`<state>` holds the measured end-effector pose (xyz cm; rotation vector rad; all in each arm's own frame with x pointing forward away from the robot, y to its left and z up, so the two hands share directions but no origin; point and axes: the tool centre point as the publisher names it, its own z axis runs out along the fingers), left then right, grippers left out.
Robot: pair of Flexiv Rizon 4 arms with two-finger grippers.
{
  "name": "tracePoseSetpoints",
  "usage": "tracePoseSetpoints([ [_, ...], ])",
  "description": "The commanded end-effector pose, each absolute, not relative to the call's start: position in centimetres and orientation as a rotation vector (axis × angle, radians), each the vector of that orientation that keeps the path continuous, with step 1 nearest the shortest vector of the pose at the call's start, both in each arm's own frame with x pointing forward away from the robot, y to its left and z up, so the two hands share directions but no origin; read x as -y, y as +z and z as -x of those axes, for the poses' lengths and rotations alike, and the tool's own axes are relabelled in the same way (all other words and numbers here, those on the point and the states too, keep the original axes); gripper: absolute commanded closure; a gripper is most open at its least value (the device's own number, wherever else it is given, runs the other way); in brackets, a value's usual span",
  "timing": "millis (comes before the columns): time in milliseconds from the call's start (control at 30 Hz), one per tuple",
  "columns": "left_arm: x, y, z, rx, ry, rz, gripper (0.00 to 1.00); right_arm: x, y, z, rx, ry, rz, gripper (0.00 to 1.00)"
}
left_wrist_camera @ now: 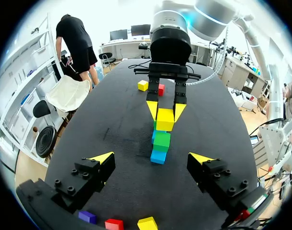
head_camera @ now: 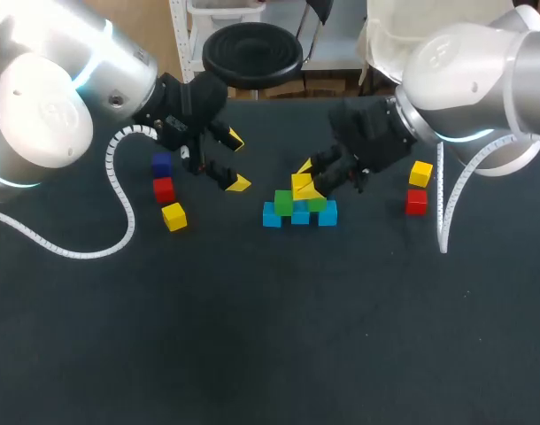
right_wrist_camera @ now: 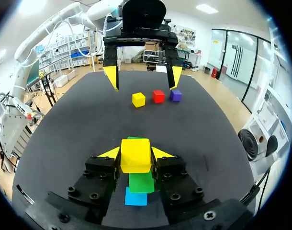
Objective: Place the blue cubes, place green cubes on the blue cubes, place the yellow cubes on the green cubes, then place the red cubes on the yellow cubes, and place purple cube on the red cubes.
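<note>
Start at the left side of the head view. Three small cubes sit there in a short line on the black surface point(head_camera: 270, 336). The purple cube point(head_camera: 161, 164) is at the top and looks very dark. The left red cube point(head_camera: 164, 189) is just under it. The left yellow cube point(head_camera: 173, 216) is lowest and sits a little to the right. They are close together.

Just right of them you see your left end effector point(head_camera: 237, 162). Its fingers are spread wide and there is nothing between them. It is up off the surface, between the three cubes and the pile.

In the middle of the view is the pile. Three light blue cubes point(head_camera: 300, 216) sit side by side in a row on the surface. Two green cubes point(head_camera: 283, 203) sit on top of them, each over a gap between two blue ones.

Your right end effector point(head_camera: 307, 180) comes in from the upper right and is right over the pile. It grips the held yellow cube point(right_wrist_camera: 135, 155) from both sides. That cube is bright and square and is just above the green cubes. You cannot tell if it touches them.

At the right side, well apart from the pile, sit two more cubes. The right yellow cube point(head_camera: 420, 173) is above, and the right red cube point(head_camera: 416, 202) is just under it.
</note>
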<state>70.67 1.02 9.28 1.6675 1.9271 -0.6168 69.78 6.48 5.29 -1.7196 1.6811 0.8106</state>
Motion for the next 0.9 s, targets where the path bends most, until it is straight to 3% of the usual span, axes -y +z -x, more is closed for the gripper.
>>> tracePoseSetpoints([
  [33, -1.15, 9.19, -70.60, -1.919, -0.619, -1.666, 0.00, -6.49, 5.29, -70.00, -1.682, 0.811, 1.720, 1.00],
  [900, -1.15, 9.19, -70.60, -1.919, -0.619, -1.666, 0.00, -6.62, 4.69, -70.37, -1.695, 0.820, 1.716, 1.00],
])
